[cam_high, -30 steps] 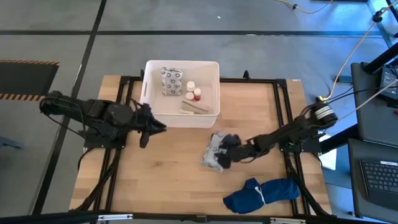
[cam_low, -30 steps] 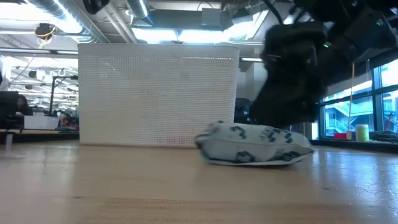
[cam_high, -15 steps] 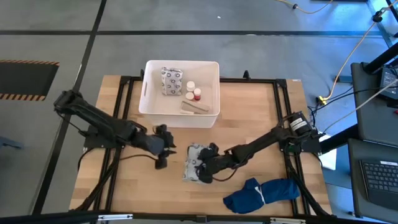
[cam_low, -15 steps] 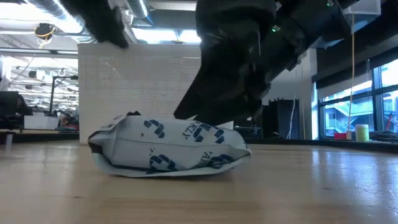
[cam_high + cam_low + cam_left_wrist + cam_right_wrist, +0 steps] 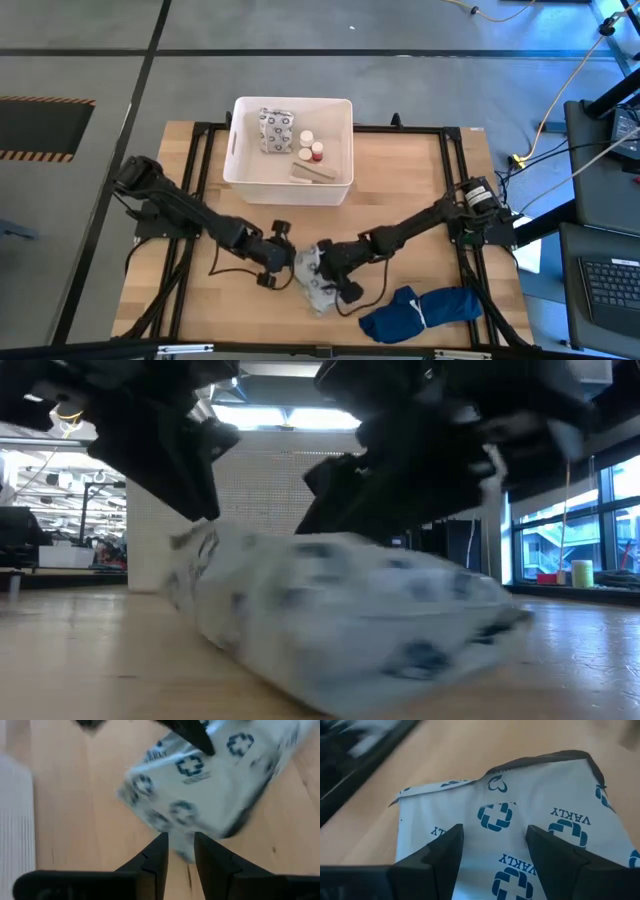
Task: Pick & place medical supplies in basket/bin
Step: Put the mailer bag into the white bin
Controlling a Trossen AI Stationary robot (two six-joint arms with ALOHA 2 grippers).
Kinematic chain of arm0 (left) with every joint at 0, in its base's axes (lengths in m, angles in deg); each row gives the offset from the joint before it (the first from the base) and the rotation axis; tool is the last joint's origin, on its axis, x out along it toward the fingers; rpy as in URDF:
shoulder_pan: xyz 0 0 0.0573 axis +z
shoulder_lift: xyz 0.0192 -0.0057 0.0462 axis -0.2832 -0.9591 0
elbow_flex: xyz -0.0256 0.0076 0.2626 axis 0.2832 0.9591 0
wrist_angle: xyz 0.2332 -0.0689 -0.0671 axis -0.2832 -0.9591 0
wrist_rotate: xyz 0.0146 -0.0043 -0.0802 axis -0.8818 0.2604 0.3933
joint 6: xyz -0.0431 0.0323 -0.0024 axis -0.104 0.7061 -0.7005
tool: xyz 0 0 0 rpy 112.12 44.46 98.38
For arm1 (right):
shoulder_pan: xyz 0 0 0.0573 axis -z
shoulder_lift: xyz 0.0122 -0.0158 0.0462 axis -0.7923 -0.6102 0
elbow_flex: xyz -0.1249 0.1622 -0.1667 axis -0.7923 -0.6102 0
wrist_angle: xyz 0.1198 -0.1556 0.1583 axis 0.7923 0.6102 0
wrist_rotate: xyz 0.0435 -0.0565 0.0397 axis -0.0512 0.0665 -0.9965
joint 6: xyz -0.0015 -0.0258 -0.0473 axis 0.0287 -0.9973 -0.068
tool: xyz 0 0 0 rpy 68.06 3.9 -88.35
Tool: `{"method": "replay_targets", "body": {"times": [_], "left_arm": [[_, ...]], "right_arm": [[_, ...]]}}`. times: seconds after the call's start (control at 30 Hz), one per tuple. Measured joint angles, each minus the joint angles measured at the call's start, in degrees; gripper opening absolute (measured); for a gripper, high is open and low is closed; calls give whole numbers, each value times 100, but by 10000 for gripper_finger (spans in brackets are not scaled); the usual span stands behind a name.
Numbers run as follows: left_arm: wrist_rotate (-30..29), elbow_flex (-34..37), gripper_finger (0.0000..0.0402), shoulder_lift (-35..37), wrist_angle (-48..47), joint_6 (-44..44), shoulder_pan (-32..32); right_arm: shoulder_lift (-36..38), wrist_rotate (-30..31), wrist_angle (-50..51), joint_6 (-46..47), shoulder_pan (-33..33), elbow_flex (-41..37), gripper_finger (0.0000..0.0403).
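Note:
A white soft packet (image 5: 318, 292) printed with blue crosses lies on the wooden table, near its front edge at the middle. My right gripper (image 5: 332, 272) comes in from the table's right and is shut on it. My left gripper (image 5: 286, 263) comes from the left, slightly open, its fingertips (image 5: 162, 840) at the packet's (image 5: 200, 790) left edge. The white basket (image 5: 236, 130) stands at the far middle. It holds another printed packet (image 5: 277, 130), a white cylinder (image 5: 306, 138), a red bottle (image 5: 317, 151) and a tan roll (image 5: 312, 172). My right gripper has its two fingers (image 5: 445, 850) set wide on the packet's printed upper face (image 5: 492, 820), with soft bulk between them. It comes slanting down from the table's right. The packet rests on the table, its left end (image 5: 185, 555) tipped up. Whether my left gripper touches the packet's edge (image 5: 184, 851), I cannot tell.
A dark blue cloth bundle (image 5: 420, 310) lies at the near right, close in front of my right arm. Black frame rails (image 5: 200, 200) run along the table's left and right sides. Bare wood (image 5: 400, 180) lies between the basket and the packet.
My right gripper has dragged the packet from the table's centre right toward the left and the near edge, rolling its wrist; the packet has slid and turned. My left gripper has left the basket's side, sunk and gone right and nearer, up to the packet.

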Motion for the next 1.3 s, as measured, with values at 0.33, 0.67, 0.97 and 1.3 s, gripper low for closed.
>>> {"method": "replay_targets", "body": {"times": [0.33, 0.67, 0.97, 1.3], "left_arm": [[122, 0, 91, -115, 511, 2514, -239], [155, 0, 80, -115, 837, 2739, -132], [564, -5, 60, -173, 994, 2539, 26], [483, -7, 28, -881, 1229, 2583, -27]], "right_arm": [[4, -496, -76, -3210, 75, 7, 224], [-36, -267, -322, -2529, 163, 174, 224], [-63, 648, 2242, -1108, 196, 1644, 224], [31, 590, 3861, 712, 75, 2464, 224]]}}
